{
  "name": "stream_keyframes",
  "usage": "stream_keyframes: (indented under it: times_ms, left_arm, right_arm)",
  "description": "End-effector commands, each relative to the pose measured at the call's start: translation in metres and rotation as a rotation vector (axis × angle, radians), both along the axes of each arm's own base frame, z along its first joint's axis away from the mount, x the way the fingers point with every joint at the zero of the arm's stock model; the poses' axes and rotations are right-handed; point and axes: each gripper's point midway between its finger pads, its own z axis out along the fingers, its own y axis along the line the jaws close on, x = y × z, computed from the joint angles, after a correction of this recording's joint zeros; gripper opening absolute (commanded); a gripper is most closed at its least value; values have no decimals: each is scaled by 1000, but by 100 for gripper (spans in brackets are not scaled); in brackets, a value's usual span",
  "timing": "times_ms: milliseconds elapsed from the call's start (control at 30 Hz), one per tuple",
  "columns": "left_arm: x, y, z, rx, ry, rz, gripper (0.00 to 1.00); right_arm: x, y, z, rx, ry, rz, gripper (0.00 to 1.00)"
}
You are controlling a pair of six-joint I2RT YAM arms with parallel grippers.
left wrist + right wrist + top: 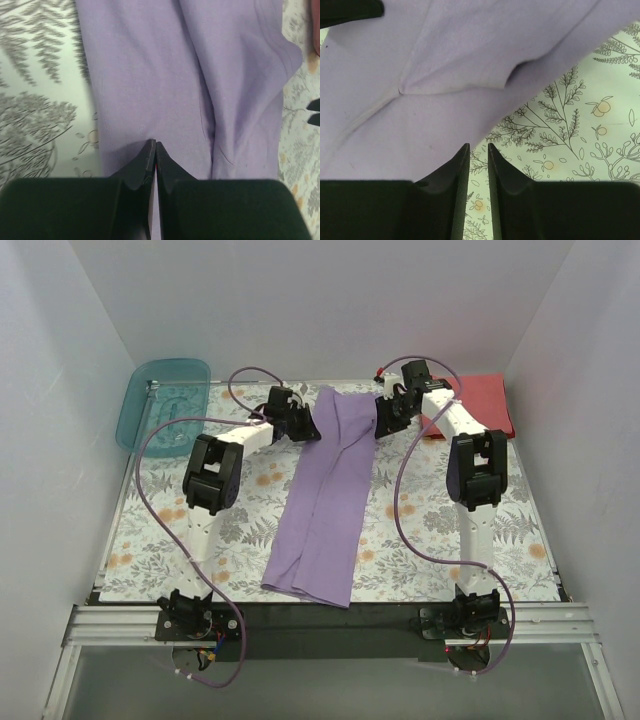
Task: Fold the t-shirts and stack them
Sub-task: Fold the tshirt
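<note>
Lavender-purple soft cloth t-shirt lies as a long folded strip down the middle of the floral-print table; coral-red cloth t-shirt lies flat at the far right corner. We judge both light and limp, so pinch at a hem corner. Left gripper is closed tight, tips on the lavender edge; we cannot tell if cloth is caught. Right gripper is slightly parted and holds nothing, its tips at the cloth's edge. Teal translucent plastic bin sits far left, with nothing visible inside.

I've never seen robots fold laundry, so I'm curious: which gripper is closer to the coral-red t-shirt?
Right. The right gripper is close beside the coral-red t-shirt; the left gripper is farther off, across the lavender t-shirt from it.
</note>
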Motion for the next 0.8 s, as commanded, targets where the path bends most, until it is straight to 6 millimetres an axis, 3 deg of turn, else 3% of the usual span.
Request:
stream_keyframes:
  times_ms: [0, 233, 300, 400, 467, 600, 633, 667, 700, 733, 767]
  left_arm:
    - [6, 53, -5, 147, 8, 197, 0]
    - [11, 104, -7, 158, 54, 374, 0]
    - [14, 112, -4, 155, 51, 393, 0]
    - [17, 106, 3, 122, 38, 331, 0]
    - [18, 91, 21, 64, 13, 249, 6]
    - [11, 81, 66, 29, -68, 148, 19]
    - [7, 81, 91, 20, -116, 131, 22]
    - [2, 81, 98, 24, -133, 105, 28]
    - [-7, 82, 97, 29, -129, 94, 30]
    - [-14, 82, 114, 23, -157, 76, 30]
    - [-28, 78, 116, 26, -163, -7, 31]
  right_arm:
    - [7, 6, 42, 50, -90, 19, 28]
    - [1, 8, 35, 44, -73, 32, 28]
    - [-2, 10, 34, 37, -76, 46, 27]
    - [-4, 13, 36, 26, -90, 64, 27]
    - [-6, 17, 37, 35, -90, 77, 27]
    - [-13, 34, 45, 57, -98, 113, 26]
    - [-16, 38, 48, 64, -101, 125, 26]
    - [-19, 46, 48, 66, -99, 141, 26]
    - [-21, 51, 48, 69, -100, 152, 26]
    - [-24, 55, 46, 70, -93, 162, 26]
    - [-30, 62, 45, 75, -82, 180, 25]
